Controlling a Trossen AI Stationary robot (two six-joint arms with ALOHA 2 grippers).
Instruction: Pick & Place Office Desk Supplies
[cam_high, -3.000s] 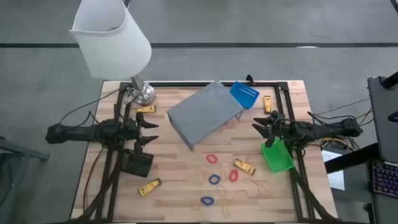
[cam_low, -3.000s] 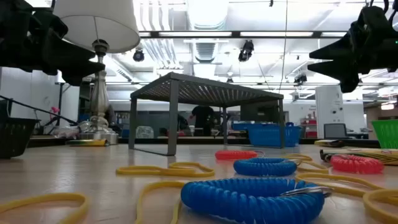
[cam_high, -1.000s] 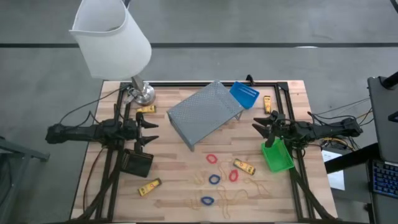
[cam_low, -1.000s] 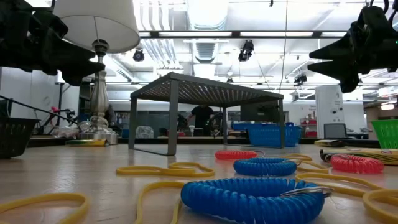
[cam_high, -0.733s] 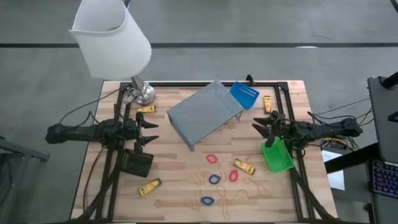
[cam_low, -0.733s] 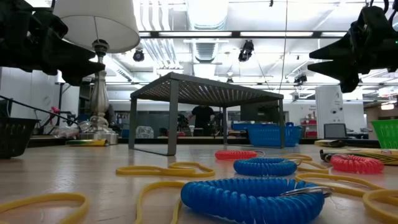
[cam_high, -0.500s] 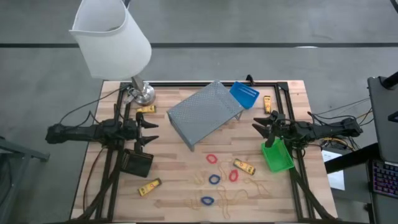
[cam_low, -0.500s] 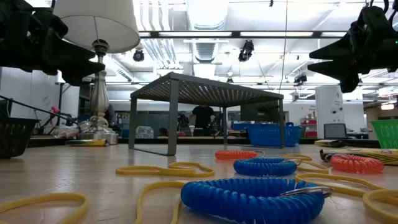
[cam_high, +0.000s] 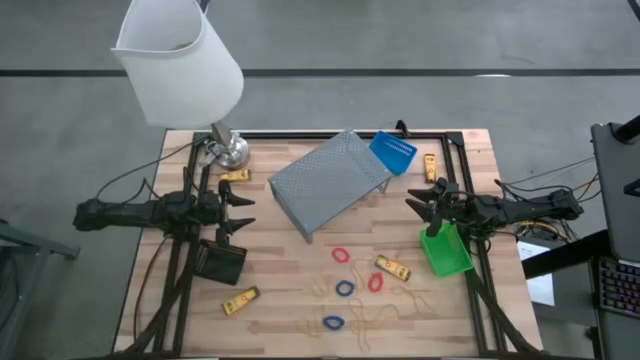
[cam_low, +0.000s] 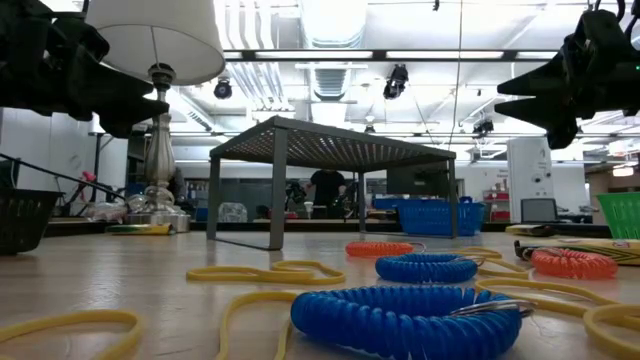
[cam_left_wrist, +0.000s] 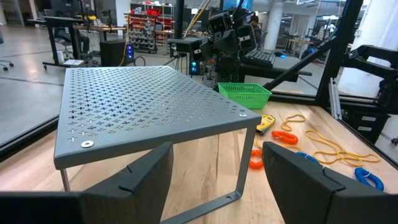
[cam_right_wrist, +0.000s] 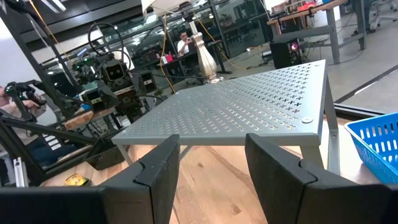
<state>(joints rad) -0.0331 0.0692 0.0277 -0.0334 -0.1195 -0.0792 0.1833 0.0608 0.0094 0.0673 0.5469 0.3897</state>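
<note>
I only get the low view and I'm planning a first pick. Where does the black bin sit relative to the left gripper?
Observer: The black bin stands close to the left gripper, nearer the table's front edge.
Operator: Is either gripper holding something?
Observer: No. The left one and the right gripper are both open and empty.
Operator: Any yellow piece near that bin?
Observer: Yes, one yellow piece lies just past it, toward the front edge.

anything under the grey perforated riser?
From the low view, the gap under the grey riser shows bare table and the room beyond, nothing stored there. From above its top covers that area, and the blue bin overlaps its far right corner.
</note>
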